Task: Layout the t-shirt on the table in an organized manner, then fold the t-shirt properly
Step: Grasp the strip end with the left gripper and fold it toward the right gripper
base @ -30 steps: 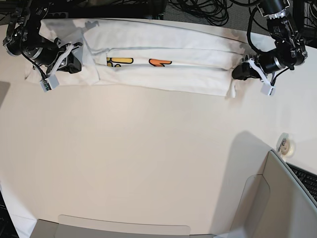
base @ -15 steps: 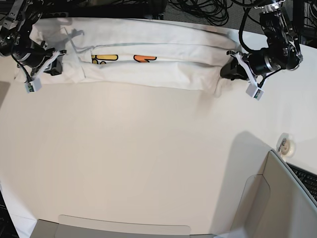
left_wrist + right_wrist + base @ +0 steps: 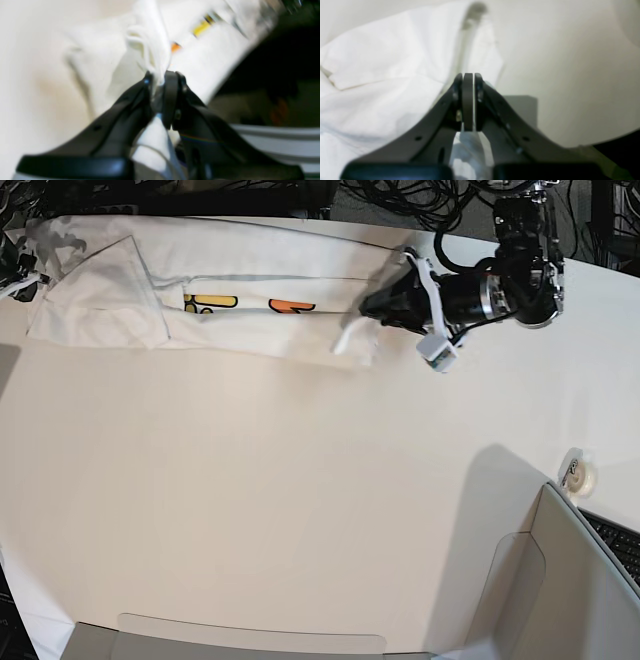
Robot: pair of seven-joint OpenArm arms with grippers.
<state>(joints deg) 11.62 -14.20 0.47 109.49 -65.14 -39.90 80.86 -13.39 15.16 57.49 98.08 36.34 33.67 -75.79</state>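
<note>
A large white table [image 3: 300,510] fills the base view from above. Nearest, at about five o'clock, a grey panel [image 3: 570,580] stands at the table's corner with a dark keyboard [image 3: 618,542] just behind it, and a small round roll of tape [image 3: 577,473] sits on the tabletop beside it.

The middle of the table is bare. Farther off, along the far edge from ten to one o'clock, the white t-shirt [image 3: 230,295] lies folded into a long narrow band, with yellow and orange lettering showing near twelve o'clock.

At one o'clock the left gripper [image 3: 378,305] is raised high over the band's end. In its wrist view, blurred, its jaws are pinched narrowly on a bunched ridge of the white cloth.

At ten o'clock, only a bit of the right arm shows at the frame's edge. In its wrist view the right gripper [image 3: 468,82] has its jaws pressed together, with white cloth lying right beside and beneath them; I cannot tell whether any fabric is caught between them.

Dark cables [image 3: 400,198] tangle beyond the table's far edge.
</note>
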